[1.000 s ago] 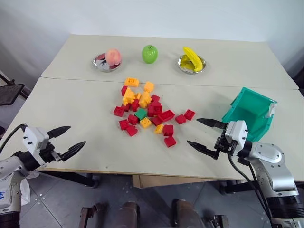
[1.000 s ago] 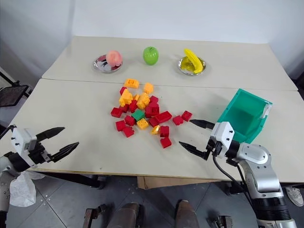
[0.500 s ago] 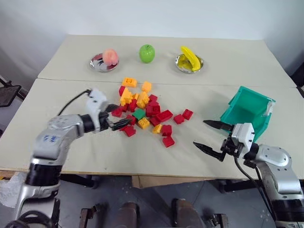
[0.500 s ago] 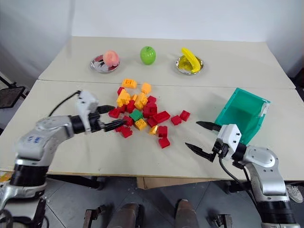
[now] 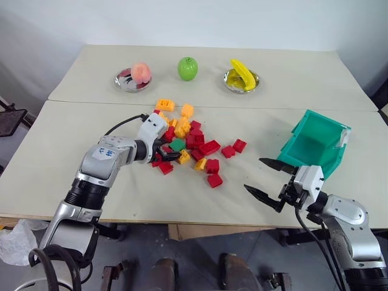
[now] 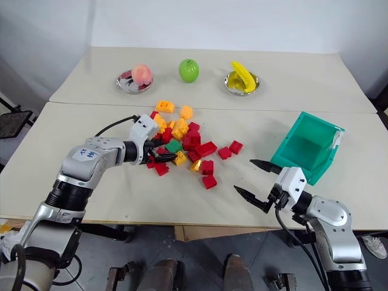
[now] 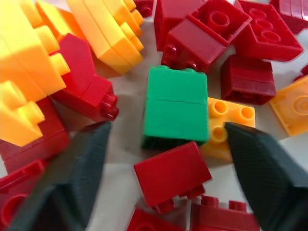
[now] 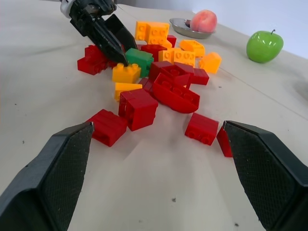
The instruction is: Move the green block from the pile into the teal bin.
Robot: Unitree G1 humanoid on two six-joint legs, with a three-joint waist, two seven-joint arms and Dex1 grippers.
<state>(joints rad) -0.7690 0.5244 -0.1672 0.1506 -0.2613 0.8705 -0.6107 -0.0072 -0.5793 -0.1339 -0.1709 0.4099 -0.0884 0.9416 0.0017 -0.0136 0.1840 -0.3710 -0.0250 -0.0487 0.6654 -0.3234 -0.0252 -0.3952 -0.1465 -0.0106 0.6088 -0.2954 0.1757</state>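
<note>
On the table (image 5: 91, 121), the green block (image 7: 174, 106) lies between the spread-apart fingers of the left gripper (image 7: 166, 168).

Bright, even light; soft shadows; wrist views sharp, only the near left fingers blurred

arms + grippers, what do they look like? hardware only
Both arms silver-grey metal with black joints. Left arm carries a white label with blue lettering. Each gripper, left and right, has a white housing, a thin black cable and two black, textured, pointed jaws.
</note>
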